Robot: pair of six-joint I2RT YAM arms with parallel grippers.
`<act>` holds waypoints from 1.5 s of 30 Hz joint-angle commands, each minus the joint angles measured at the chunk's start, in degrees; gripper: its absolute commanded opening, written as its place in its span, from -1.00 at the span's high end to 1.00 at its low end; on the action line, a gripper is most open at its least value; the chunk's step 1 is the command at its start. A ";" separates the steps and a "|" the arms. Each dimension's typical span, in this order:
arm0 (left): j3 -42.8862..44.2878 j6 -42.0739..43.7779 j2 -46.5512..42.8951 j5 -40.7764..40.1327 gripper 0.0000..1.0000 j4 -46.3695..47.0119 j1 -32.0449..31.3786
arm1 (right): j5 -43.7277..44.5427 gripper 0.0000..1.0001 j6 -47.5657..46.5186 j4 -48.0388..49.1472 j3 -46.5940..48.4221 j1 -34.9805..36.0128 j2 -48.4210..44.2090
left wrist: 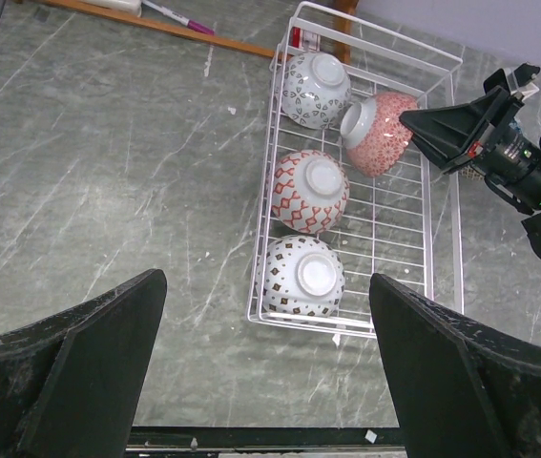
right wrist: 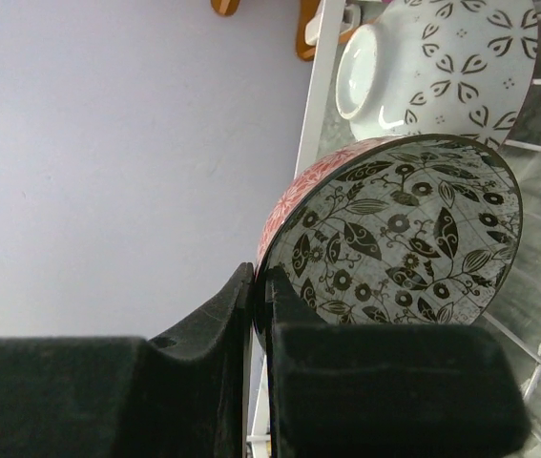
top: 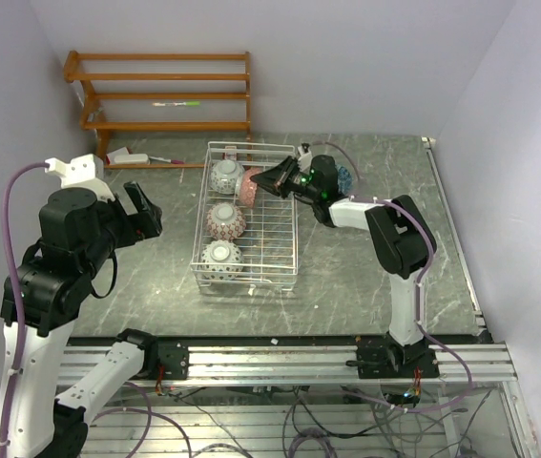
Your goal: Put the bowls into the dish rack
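The white wire dish rack [top: 272, 243] stands mid-table. Three bowls lie upside down in it: a grey-white one [top: 226, 175] at the far end, a red-patterned one [top: 225, 220] in the middle, a dotted one [top: 221, 256] at the near end. My right gripper [top: 272, 179] is shut on the rim of a pink bowl [top: 250, 187], holding it on its side in the rack's far part beside the grey-white bowl. In the right wrist view my gripper [right wrist: 260, 286] pinches that bowl's rim [right wrist: 413, 229]; its inside shows black flowers. My left gripper [top: 143, 212] is open and empty, left of the rack.
A blue bowl [top: 346, 177] sits on the table right of the rack, partly hidden behind my right wrist. The orange wooden shelf [top: 160, 91] stands at the back wall, with a pen on it and small items [top: 129, 156] at its foot.
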 commanded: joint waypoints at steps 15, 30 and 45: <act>-0.80 0.64 0.34 0.13 -0.99 0.79 -0.21 | 2.56 0.60 -11.02 -16.52 -4.39 -4.22 -2.85; -1.76 -0.21 0.47 1.03 -1.00 2.22 -0.14 | 15.77 0.48 -22.68 -39.92 5.51 -4.22 -8.52; -1.74 0.06 0.40 0.73 -1.00 2.26 -0.16 | 23.13 0.33 -39.58 -60.91 22.85 4.31 -9.82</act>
